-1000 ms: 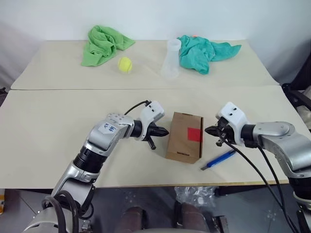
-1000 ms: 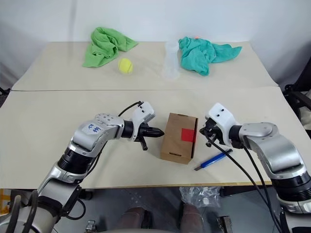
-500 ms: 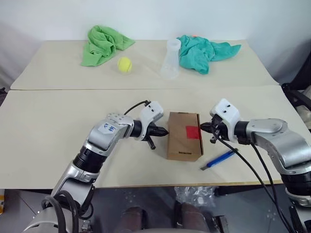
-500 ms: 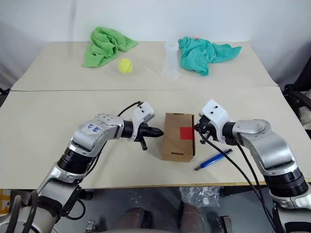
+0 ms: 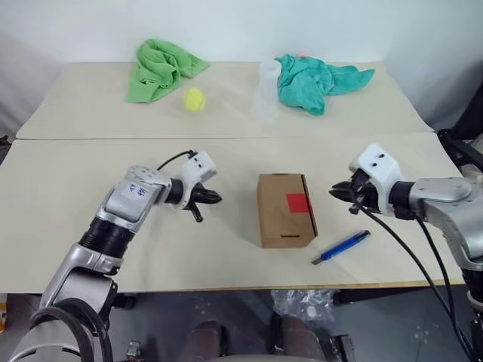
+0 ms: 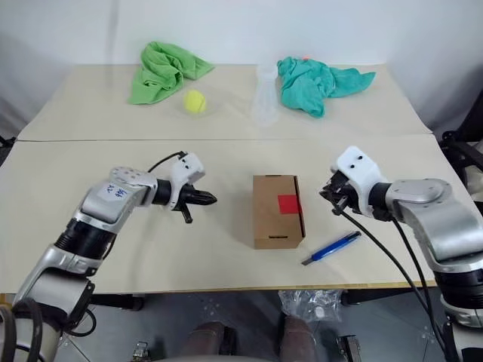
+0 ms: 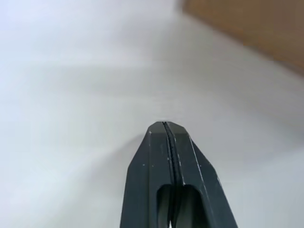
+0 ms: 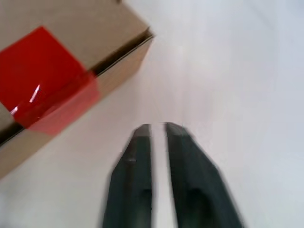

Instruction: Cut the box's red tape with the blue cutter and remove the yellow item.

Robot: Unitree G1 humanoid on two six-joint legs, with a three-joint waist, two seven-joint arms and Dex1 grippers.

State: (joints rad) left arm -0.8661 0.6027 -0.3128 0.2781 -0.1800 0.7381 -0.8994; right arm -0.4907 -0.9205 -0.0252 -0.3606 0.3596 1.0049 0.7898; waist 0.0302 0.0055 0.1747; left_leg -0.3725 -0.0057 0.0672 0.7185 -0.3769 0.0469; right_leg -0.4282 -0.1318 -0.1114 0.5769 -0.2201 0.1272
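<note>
The brown box [image 5: 281, 215] lies flat on the near table, lid up and closed. The red tape [image 5: 296, 202] wraps over its right edge, and the tape [image 8: 42, 76] looms large in the right wrist view. The blue cutter [image 5: 341, 246] lies on the table to the box's right, near the front edge. My left gripper [image 5: 215, 198] is shut and empty, a hand's width left of the box, pointing at it. My right gripper [image 5: 334, 192] hovers just right of the box above the cutter, its fingers [image 8: 137, 142] a narrow gap apart with nothing between. The yellow item is on the far table.
On the far table lie a green towel [image 5: 162, 68], a yellow-green tennis ball [image 5: 194, 99], a clear plastic cup [image 5: 266, 94] and a teal cloth [image 5: 317, 79]. A seam [image 5: 113, 138] divides the two tables. The front edge [image 5: 226, 286] runs just below the box and cutter.
The box, between both gripper tips a second ago, now lies clear of them. My left gripper drew back to the left. My right gripper pulled away to the right and parted its fingers slightly.
</note>
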